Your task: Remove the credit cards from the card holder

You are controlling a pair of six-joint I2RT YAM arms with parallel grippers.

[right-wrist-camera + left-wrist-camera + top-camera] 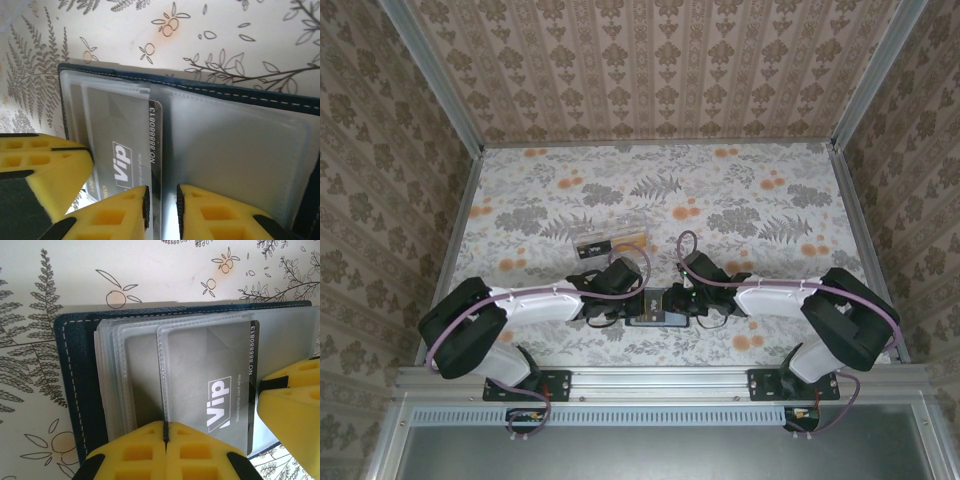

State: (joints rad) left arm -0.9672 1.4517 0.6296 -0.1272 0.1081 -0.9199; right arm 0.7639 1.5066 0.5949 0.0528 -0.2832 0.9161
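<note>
The card holder [75, 390] lies open on the bench [720, 200], near its front edge, between both arms.

Progress, as judged: extraction is begun but not complete. The VIP card [210, 380] protrudes by its numbered edge from its pocket, and two cards already lie in the clear box behind the holder.

Left tool [164, 432]: clenched on the seam of a clear sleeve [165, 340].

Right tool [162, 200]: jaws bracket the card's numbered edge. Clamping cannot be confirmed.

Materials:
- Cover: grained navy with pale stitching.
- Sleeves: frosted, flexible.
- Card: flat, glossy grey, round-cornered.
</note>
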